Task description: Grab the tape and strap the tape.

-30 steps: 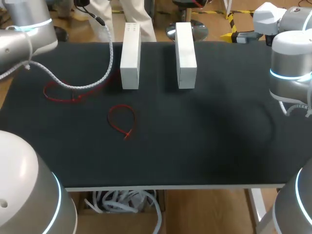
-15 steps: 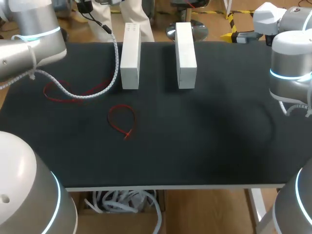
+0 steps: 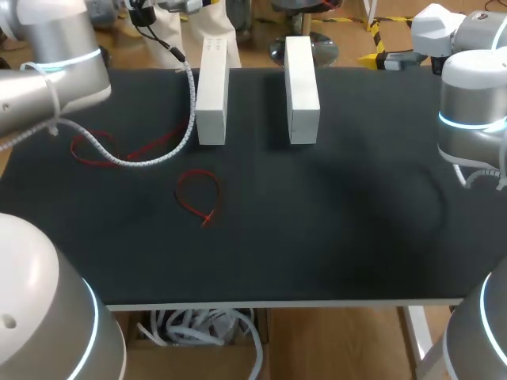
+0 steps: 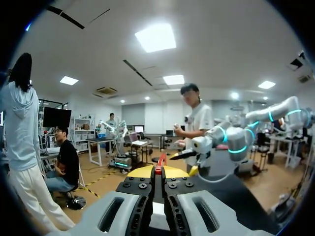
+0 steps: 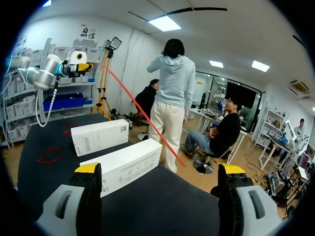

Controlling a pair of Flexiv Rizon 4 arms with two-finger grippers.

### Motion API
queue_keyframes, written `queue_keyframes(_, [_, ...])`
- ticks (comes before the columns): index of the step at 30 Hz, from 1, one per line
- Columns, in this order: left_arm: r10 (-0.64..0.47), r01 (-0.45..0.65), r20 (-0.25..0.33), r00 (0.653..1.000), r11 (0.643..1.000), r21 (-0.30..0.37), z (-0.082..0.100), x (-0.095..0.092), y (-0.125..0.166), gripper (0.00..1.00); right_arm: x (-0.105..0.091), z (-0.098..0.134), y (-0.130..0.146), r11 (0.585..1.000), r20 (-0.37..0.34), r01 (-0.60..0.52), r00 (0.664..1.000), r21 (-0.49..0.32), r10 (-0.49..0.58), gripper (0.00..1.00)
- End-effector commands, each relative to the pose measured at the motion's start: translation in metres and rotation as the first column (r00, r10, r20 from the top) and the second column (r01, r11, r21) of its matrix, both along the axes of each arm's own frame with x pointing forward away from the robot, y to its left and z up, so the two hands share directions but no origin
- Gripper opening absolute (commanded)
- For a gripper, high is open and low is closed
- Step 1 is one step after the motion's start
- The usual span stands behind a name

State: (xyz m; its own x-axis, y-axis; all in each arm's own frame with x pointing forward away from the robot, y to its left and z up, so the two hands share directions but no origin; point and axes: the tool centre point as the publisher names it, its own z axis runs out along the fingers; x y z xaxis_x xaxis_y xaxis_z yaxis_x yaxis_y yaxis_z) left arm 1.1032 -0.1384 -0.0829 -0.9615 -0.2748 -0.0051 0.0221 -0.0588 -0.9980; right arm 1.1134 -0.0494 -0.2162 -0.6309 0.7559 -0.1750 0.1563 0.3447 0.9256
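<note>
Holding tape: our left gripper (image 4: 158,173) is pinched closed on one end of the red tape (image 5: 138,110), a thin strip slanting through the air above and beyond the far end of the left white box (image 3: 211,91).
Right gripper: our right gripper (image 5: 160,169) is spread wide with nothing in it, well off to that box's right.
On table: a small red loop (image 3: 198,198) lies near the box's near end, and a large red loop (image 3: 95,148) lies to its left.
Risk, tape: we judge that the long free end may sway, so the right gripper could miss it or tug it loose.
Risk, cable: our left arm's white cable (image 3: 190,103) hangs just beside the box and may snag the large loop.
</note>
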Motion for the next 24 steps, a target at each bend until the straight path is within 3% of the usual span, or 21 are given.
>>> queue_keyframes(1, [-0.048,0.048,0.000,0.999,0.999,0.003,-0.0004,0.0064,0.0007,0.00,0.0001,-0.0002,-0.0002,1.000,0.000,-0.001,1.000,0.000,0.001,1.00])
queue_keyframes(24, [-0.099,0.099,-0.011,0.995,0.995,-0.003,-0.0012,0.0068,0.0053,0.00,0.0001,-0.0002,-0.0002,1.000,0.000,-0.001,1.000,0.000,0.001,1.00])
